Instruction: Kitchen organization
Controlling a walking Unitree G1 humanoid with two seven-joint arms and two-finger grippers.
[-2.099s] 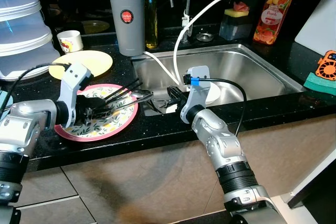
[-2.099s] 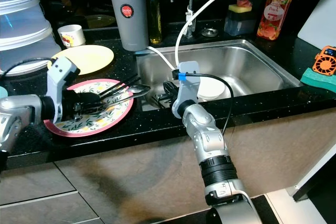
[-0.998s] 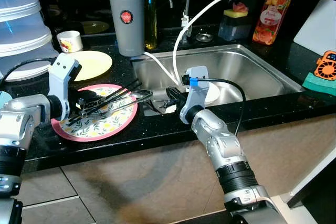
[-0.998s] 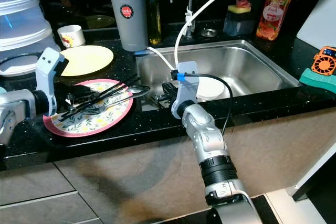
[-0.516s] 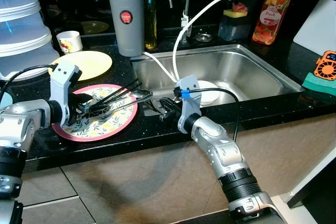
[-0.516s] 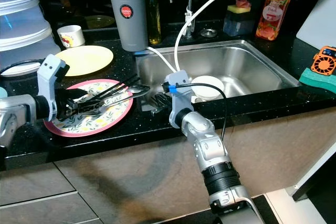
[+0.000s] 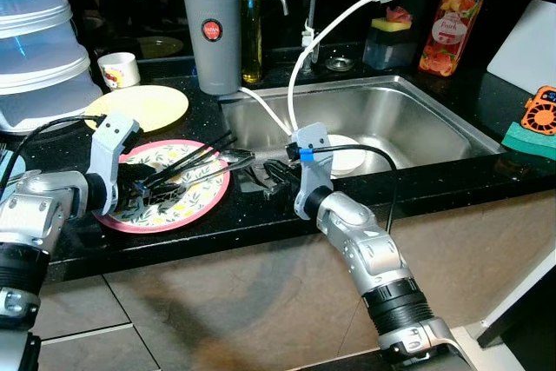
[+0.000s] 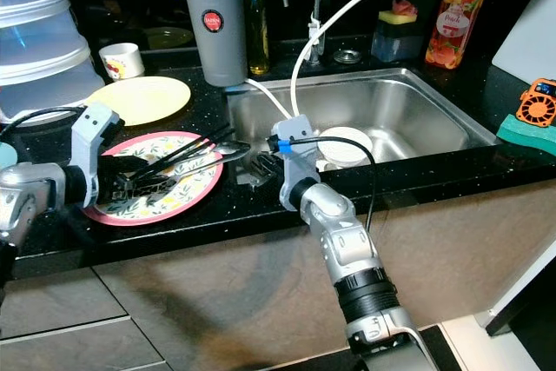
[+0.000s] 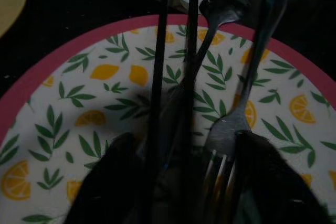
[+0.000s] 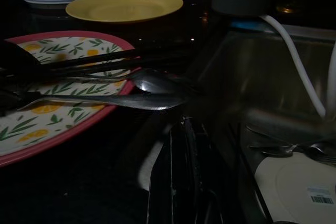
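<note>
So the left hand point(image 9: 178, 182) was down on the pink-rimmed lemon plate point(image 7: 201, 208) near the front edge of the table, left of the sink point(image 7: 417, 119). Its fingers point(image 9: 113, 177) were spread fairly wide around the pile of cutlery on the plate: a pair of black chopsticks point(image 9: 159, 72), a spoon point(image 9: 226, 9) and a fork point(image 9: 231, 129), all lying loosely across each other with their far ends poking over the plate's rim towards the sink. It didn't look clamped on anything yet, more like straddling the lot. The right hand point(image 10: 181, 182) sat at the front left corner of the sink, fingers pressed together with nothing between them, pointing at the overhanging spoon and fork handle point(image 10: 131, 100). There was a white dish point(image 8: 345, 143) in the sink behind it and a yellow plate point(image 7: 143, 106) further back on the table. My worry would be the grab itself: four thin, slick pieces fanned at different angles, so I'd guess closing on them could catch only two and flick the rest off the rim onto the table or into the sink. Pressing down too hard near the plate's edge might also tip or slide the plate. And the right hand was close enough to the overhanging ends that any drag sideways could knock them into it.
</note>
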